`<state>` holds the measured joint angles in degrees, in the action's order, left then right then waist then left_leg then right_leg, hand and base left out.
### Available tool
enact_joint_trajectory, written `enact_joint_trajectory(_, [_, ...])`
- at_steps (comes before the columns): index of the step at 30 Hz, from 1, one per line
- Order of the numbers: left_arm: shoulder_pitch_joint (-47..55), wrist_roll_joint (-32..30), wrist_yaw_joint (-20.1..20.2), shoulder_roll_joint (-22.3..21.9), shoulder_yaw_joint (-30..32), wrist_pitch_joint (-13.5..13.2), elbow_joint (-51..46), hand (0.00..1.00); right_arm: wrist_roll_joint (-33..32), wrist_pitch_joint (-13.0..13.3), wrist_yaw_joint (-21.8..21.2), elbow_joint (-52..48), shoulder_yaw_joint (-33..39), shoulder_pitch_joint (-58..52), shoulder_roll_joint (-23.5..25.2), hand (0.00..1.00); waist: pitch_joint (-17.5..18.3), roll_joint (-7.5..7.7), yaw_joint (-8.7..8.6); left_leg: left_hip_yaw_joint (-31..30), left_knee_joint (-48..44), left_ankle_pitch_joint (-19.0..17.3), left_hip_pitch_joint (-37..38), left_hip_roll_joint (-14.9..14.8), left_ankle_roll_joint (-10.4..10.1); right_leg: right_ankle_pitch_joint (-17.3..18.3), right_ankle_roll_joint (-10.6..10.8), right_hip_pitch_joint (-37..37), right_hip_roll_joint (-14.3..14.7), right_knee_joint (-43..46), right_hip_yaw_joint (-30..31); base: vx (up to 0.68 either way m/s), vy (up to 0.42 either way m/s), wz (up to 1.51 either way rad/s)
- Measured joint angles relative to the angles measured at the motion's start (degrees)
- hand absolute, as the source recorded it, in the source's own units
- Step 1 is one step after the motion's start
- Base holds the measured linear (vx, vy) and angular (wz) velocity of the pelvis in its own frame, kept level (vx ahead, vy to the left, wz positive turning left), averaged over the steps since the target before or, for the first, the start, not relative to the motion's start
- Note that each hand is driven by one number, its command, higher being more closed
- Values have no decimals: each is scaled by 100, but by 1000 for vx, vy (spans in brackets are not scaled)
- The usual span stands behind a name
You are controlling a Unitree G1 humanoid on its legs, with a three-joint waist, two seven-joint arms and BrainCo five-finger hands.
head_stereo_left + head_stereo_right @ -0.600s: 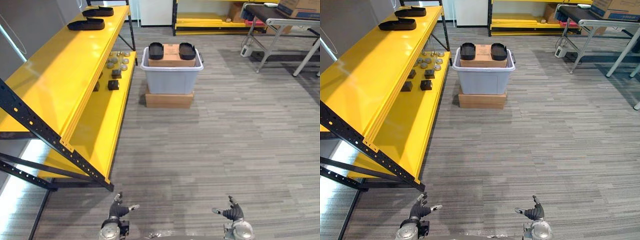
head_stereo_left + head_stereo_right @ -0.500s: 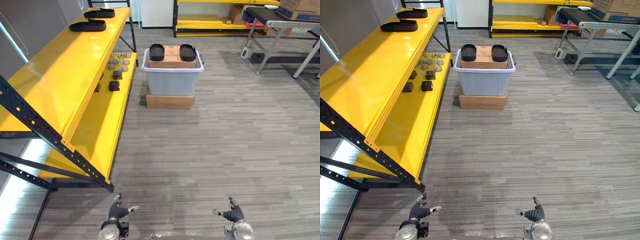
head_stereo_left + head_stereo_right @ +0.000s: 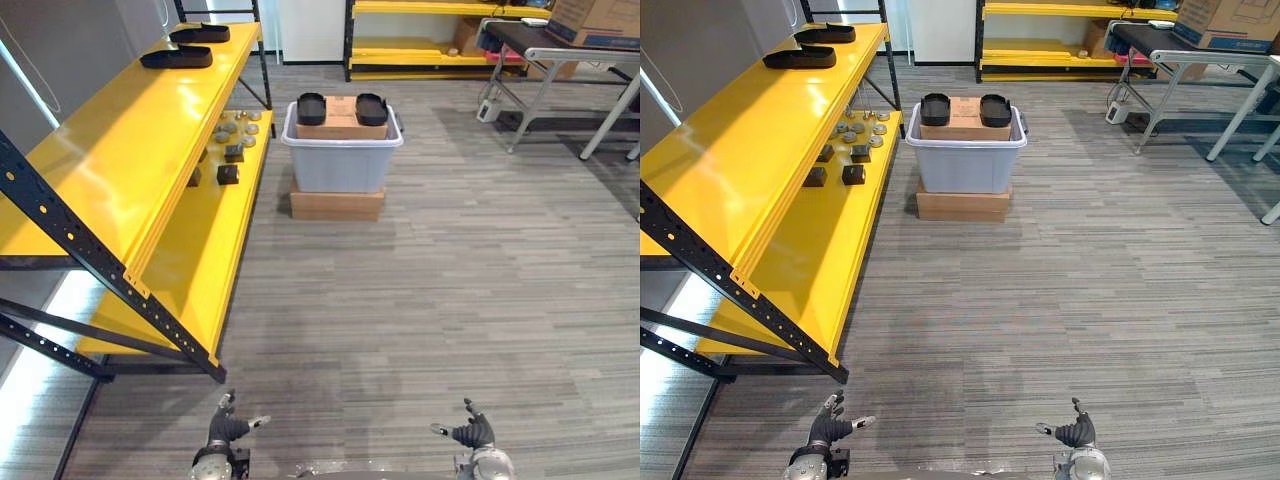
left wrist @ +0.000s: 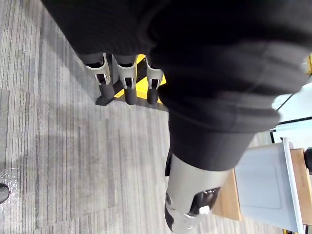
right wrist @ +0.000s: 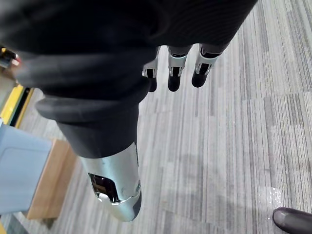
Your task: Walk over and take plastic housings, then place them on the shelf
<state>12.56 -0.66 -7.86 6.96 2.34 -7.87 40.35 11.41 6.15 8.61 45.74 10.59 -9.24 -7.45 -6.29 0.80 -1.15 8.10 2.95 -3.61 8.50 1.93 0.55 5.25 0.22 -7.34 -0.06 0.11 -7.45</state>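
- Currently I see plastic housings [image 3: 312, 108] on a cardboard box [image 3: 342, 115] in the grey bin [image 3: 342, 165], well ahead; further housings [image 3: 177, 58] on the yellow shelf [image 3: 120, 160]
- left robot hand [image 3: 226, 430] and right robot hand [image 3: 471, 434] low, fingers straight and spread, empty

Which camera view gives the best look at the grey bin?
The right eye view: the whole bin shows, rim to base, with two housings on top. The left eye view shows almost the same. The left wrist view catches one wall and part of the rim, the right wrist view a piece of wall.
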Motion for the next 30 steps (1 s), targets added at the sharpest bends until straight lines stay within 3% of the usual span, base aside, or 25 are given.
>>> enact_joint_trajectory(9, [-27,3,-109,20,75,12,-180,0,-41,-29,16,-273,34,151,-31,0,16,-46,-30,162,-46,-45,-183,5,-43,-1,3,153,-7,-20,139,92,-10,-8])
enact_joint_trajectory(12, [-47,11,-115,9,78,11,-288,0,-106,-32,30,-349,65,294,-76,0,-26,-163,-31,222,-444,-383,-355,-33,41,54,81,181,-9,14,167,62,0,-15])
enact_joint_trajectory(14, [-38,23,-119,-14,79,14,-368,0,-176,-36,66,-409,74,345,-125,0,-56,-282,-22,321,-741,-683,-526,-72,131,352,163,475,-21,496,255,56,20,-25])
enact_joint_trajectory(16, [-44,36,-135,-9,85,14,-427,0,-184,-51,124,-409,74,385,-133,0,-111,-343,-4,327,-1032,-954,-685,-43,176,839,368,951,-148,1571,261,30,43,-4])
enact_joint_trajectory(17, [-43,63,-166,0,78,15,-440,0,-192,-108,123,-407,69,304,-128,0,-138,-322,-45,277,-1153,-1173,-640,20,226,1101,485,1420,-313,2749,141,103,71,9])
enact_joint_trajectory(20, [-29,108,-248,68,50,36,-428,0,-252,-218,123,-406,57,203,-84,0,-236,-262,-144,51,-1370,-1440,-319,99,401,1360,447,2292,-625,4638,-11,269,24,27])
enact_joint_trajectory(22, [-181,116,-258,91,48,68,-427,0,-300,-231,123,-408,47,250,-135,0,-394,-237,-181,-26,-1350,-1519,-23,34,447,1498,343,2662,-624,4698,-74,398,-44,34])
enact_joint_trajectory(24, [-428,123,-276,83,28,68,-422,0,-303,-232,124,-440,2,353,-259,0,-572,-401,-262,-205,-1237,-1533,189,-231,438,1445,276,3071,-496,4131,-229,407,-96,55])
enact_joint_trajectory(25, [-554,123,-312,92,27,62,-423,0,-303,-229,125,-455,2,429,-300,0,-654,-475,-328,-295,-1179,-1515,321,-390,322,1142,290,3316,-393,3533,-289,363,-109,49])
enact_joint_trajectory(26, [-596,123,-341,106,27,60,-423,0,-302,-228,125,-460,2,435,-303,0,-649,-458,-340,-333,-1172,-1508,368,-426,224,904,300,3394,-380,3174,-277,513,-160,49])
enact_joint_trajectory(27, [-617,121,-364,156,32,50,-426,0,-298,-229,125,-487,-28,350,-305,0,-613,-324,-346,-339,-1159,-1559,520,-420,-20,223,232,3462,-378,2419,-179,574,-206,38])
enact_joint_trajectory(28, [-614,114,-368,131,38,52,-331,0,-298,-229,126,-561,-36,298,-357,0,-619,-343,-383,-392,-1207,-1672,730,-517,-214,-427,-140,3474,-363,2685,-124,597,-209,23])
enact_joint_trajectory(29, [-622,112,-364,94,39,63,-300,0,-297,-243,123,-576,-36,344,-388,0,-597,-437,-376,-387,-1295,-1646,729,-631,-280,-279,-213,3521,-325,2883,-201,581,-227,16])
enact_joint_trajectory(30, [-662,111,-360,96,39,60,-281,0,-298,-242,121,-676,-41,417,-381,0,-594,-442,-417,-376,-1745,-1426,538,-702,-579,55,-265,3510,-295,3085,-238,696,-295,8])
